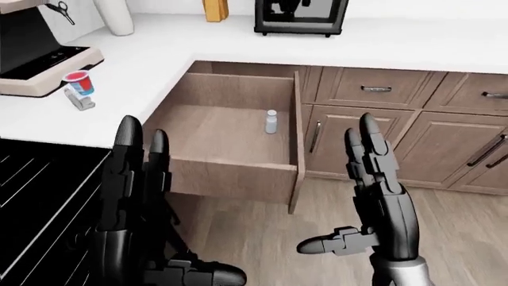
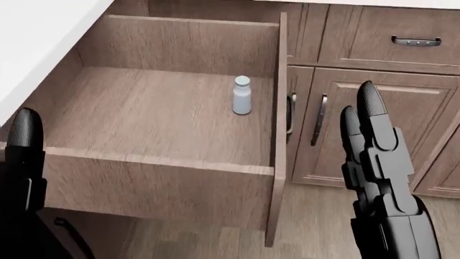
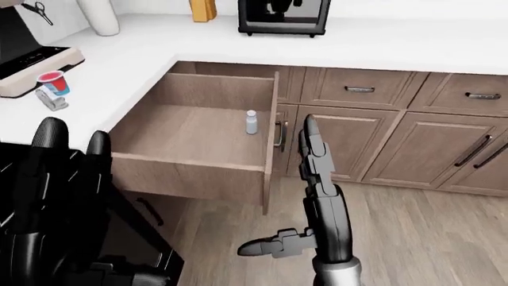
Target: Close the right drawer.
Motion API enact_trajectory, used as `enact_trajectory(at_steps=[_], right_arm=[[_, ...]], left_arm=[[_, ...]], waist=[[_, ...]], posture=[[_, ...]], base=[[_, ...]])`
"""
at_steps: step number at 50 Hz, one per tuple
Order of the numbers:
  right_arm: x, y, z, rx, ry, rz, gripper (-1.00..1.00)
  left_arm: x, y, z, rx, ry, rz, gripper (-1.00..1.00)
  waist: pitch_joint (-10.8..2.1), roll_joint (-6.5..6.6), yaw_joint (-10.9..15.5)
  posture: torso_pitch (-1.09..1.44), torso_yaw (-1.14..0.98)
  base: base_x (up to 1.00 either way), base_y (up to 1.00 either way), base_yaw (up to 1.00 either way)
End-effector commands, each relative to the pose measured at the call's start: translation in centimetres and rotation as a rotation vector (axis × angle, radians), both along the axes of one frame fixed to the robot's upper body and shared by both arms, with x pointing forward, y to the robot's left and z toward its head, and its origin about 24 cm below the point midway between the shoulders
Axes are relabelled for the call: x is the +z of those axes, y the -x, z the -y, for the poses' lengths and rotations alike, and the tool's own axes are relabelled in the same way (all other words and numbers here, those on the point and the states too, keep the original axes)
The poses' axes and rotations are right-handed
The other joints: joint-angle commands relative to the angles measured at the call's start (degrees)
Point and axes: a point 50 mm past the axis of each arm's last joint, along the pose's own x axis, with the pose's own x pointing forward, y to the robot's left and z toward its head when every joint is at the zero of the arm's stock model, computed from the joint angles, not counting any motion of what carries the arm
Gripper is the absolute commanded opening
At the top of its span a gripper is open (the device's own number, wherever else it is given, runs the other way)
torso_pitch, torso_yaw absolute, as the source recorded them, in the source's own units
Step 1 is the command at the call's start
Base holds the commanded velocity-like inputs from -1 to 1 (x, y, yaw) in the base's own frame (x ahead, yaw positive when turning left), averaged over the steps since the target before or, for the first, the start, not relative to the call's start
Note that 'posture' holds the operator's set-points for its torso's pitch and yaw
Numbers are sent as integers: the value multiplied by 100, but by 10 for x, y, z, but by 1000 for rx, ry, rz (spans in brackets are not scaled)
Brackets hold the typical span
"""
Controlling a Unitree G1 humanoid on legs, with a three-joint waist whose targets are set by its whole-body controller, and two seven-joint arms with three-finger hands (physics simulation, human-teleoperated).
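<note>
White desk (image 1: 397, 44) wraps round a corner above brown wooden cabinets (image 1: 373, 143), with wood-plank floor (image 1: 468, 238) below and a black appliance (image 1: 298, 15) near the top of our left-eye view. We see a red cup (image 1: 77, 82) on the desk at left, and a black stove (image 1: 40, 179) under our left arm. Our drawer (image 2: 179, 108) stands pulled fully out beneath the desk corner, left of centre in the head view, brown and grained inside. One small pale bottle (image 2: 242, 95) stands upright on its floor near the right wall. Our left hand (image 1: 135, 196) and right hand (image 1: 377, 185) hang raised on the near side of the drawer, fingers (image 1: 367, 134) straight and close together, holding nothing and touching nothing.
</note>
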Motion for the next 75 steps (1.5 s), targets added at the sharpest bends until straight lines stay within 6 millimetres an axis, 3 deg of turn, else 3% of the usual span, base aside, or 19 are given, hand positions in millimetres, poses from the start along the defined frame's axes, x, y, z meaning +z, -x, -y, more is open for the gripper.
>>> enact_trajectory(at_steps=[1,6,8,9,10,12,14,17,18,19,22,23,24,27,31,50,66,71,75], right_arm=[[13,5,-2,15,-7,81,100],[12,4,-2,13,-6,80,100],[12,4,-2,15,-5,80,100],[12,4,-2,14,-5,79,100],[12,4,-2,14,-4,78,100],[12,4,-2,14,-5,78,100],[12,4,-3,14,-4,78,100],[12,4,-3,11,-5,80,100],[12,4,-2,12,-9,83,100],[13,4,-2,6,-8,87,100],[13,4,-1,-1,-11,88,100],[12,4,-1,-2,-11,86,100],[12,4,-1,-1,-11,86,100],[13,3,-1,-4,-16,84,100],[14,3,0,-8,-21,85,100],[31,0,18,-57,-67,67,100],[59,5,62,-192,-62,119,100],[52,-7,83,-256,-46,99,100],[36,-28,107,-321,-41,50,100]], left_arm=[[11,6,-1,5,1,72,100],[11,6,0,5,2,70,100],[11,6,-1,6,3,70,100],[11,5,-1,6,3,69,100],[11,5,-1,6,3,69,100],[11,5,0,5,3,68,100],[11,6,0,4,3,69,100],[10,5,0,4,2,68,100],[10,5,0,4,2,69,100],[10,5,0,3,2,69,100],[10,5,0,2,1,69,100],[10,5,0,1,1,68,100],[10,5,0,2,0,70,100],[10,5,0,2,1,70,100],[10,5,0,2,1,70,100],[10,5,0,2,5,64,100],[8,5,1,-3,-1,65,100],[8,5,2,-5,-2,65,100],[8,5,2,-5,-2,65,100]], waist=[[2,3,8],[17,261,-33],[-31,471,-48],[-111,647,-46],[-90,513,1],[23,546,52],[-46,497,110],[-37,401,120],[68,319,122],[-43,302,135],[-90,-20,180],[-156,-45,238],[-84,55,212],[-201,101,176],[-235,158,152],[-194,146,122],[-210,90,166],[-209,83,147],[-214,80,122]], posture=[[0,0],[0,0],[0,0],[0,0],[0,0],[0,0],[0,0],[0,0],[0,0],[0,0],[0,0],[0,0],[0,0],[0,0],[0,0],[0,0],[0,0],[0,0],[0,0]], base=[[21,0,0],[21,0,0],[21,0,0],[21,0,0],[21,0,0],[21,0,0],[21,0,0],[22,0,0],[0,0,0],[0,0,0],[0,0,0],[0,0,0],[0,0,0],[0,0,0],[0,0,0],[0,0,0],[0,0,0],[0,0,0],[0,0,0]])
